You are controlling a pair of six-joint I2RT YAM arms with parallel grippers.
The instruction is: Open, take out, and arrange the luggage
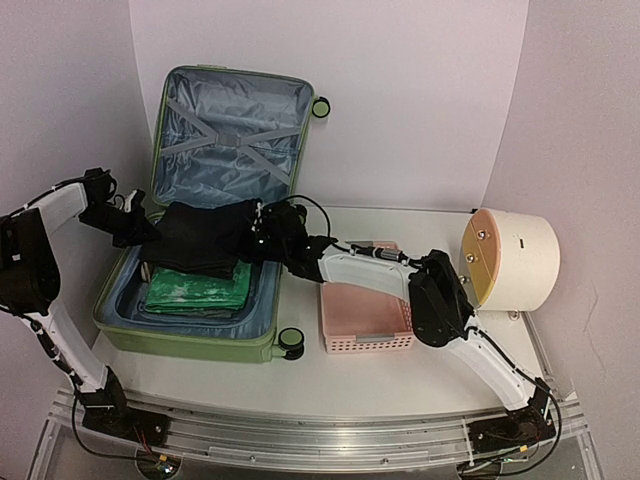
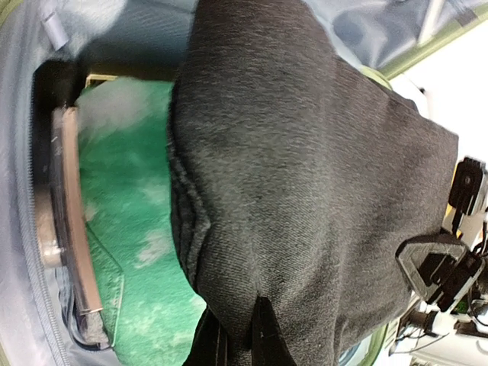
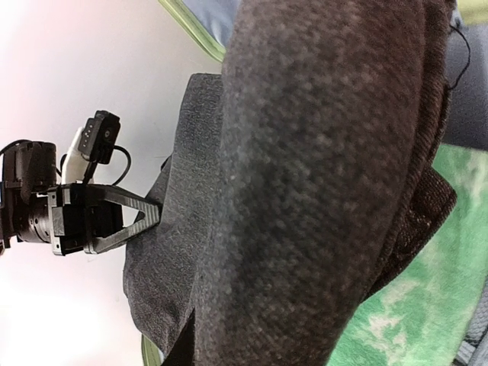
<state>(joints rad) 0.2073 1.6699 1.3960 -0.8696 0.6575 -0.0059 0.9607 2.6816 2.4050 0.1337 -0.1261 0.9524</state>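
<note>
The luggage (image 1: 200, 340), a light-green hard-shell suitcase, lies open with its lid (image 1: 235, 130) propped up at the back. A dark grey garment (image 1: 205, 240) hangs over its lower half, stretched between both grippers. My left gripper (image 1: 135, 225) is shut on the garment's left edge, and the cloth puckers where the jaws (image 2: 248, 324) pinch it. My right gripper (image 1: 262, 235) is shut on the right edge; the garment (image 3: 305, 191) covers most of its jaws. Under the garment, a green folded cloth (image 1: 195, 290) lies in the case.
A pink slotted basket (image 1: 365, 320) stands just right of the suitcase, under the right arm. A cream drum (image 1: 515, 260) lies on its side at the far right. White walls close in the back and both sides.
</note>
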